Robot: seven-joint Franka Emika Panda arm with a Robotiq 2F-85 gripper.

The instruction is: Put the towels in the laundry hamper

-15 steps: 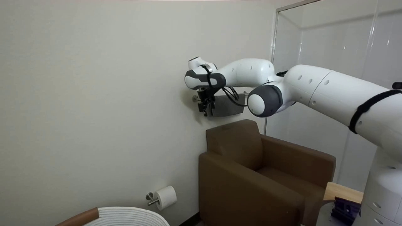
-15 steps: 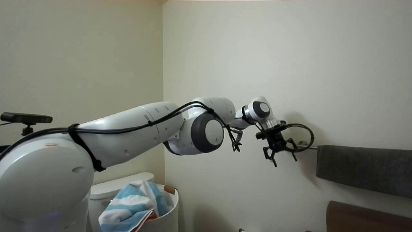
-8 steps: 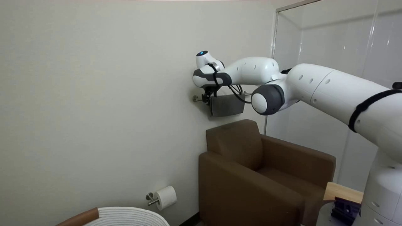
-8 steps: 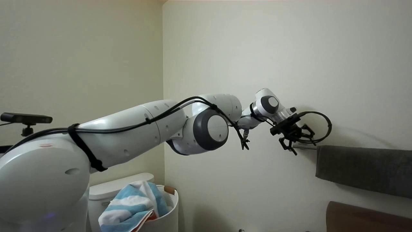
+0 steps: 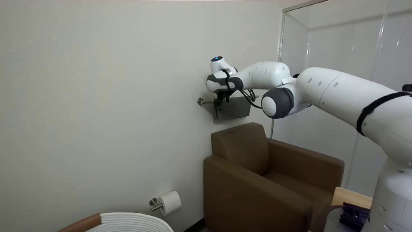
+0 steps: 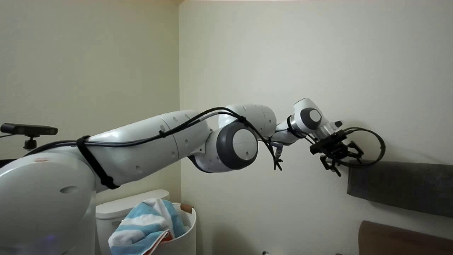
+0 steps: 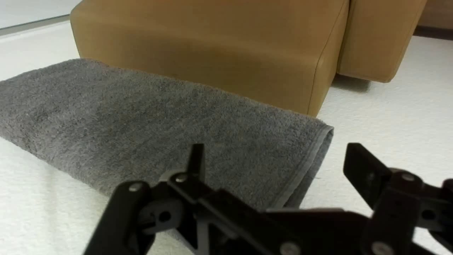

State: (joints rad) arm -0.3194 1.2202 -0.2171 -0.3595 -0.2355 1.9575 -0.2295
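The Robotiq gripper [image 7: 275, 154], jaws apart, is positioned near the grey terry towel [image 7: 141, 113] draped over the towel bar [image 5: 208, 102].

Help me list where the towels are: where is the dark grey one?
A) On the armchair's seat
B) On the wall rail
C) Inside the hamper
B: in an exterior view the dark grey towel hangs from the wall rail, above the armchair.
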